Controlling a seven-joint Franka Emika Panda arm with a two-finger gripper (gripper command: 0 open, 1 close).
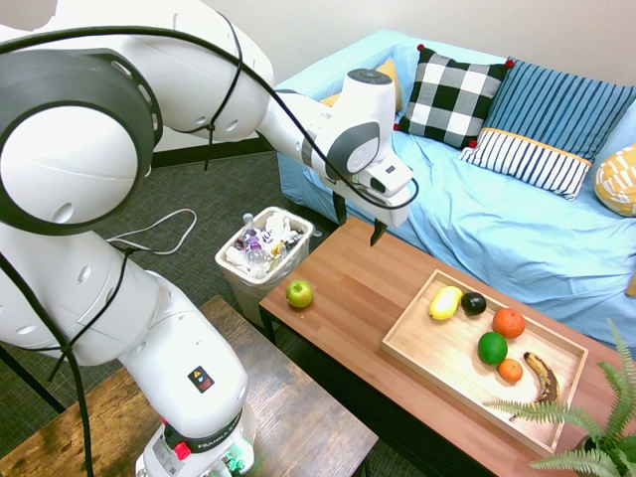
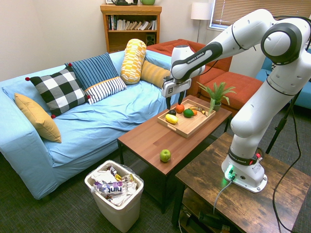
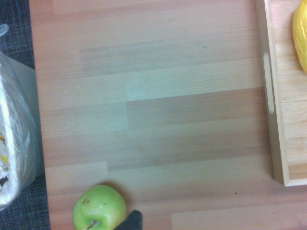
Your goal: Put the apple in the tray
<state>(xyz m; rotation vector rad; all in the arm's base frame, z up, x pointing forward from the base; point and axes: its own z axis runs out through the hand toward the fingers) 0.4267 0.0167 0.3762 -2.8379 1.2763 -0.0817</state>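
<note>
The light green apple (image 1: 299, 293) rests on the wooden coffee table near its corner by the waste bin; it also shows as the apple (image 2: 165, 155) and, close up, the apple (image 3: 99, 209). The light-wood tray (image 1: 422, 343) lies further along the table and holds several fruits; its rim with a handle slot shows as the tray (image 3: 269, 91). My gripper (image 1: 358, 223) hangs open and empty well above the table, between apple and tray. From the other side the gripper (image 2: 174, 100) is above bare table, short of the tray's (image 2: 181, 129) near end.
A white waste bin (image 1: 264, 248) full of wrappers stands on the floor beside the table's apple corner. A blue-covered sofa (image 1: 517, 219) with pillows runs behind the table. A potted fern (image 1: 586, 437) sits at the table's far end past the tray.
</note>
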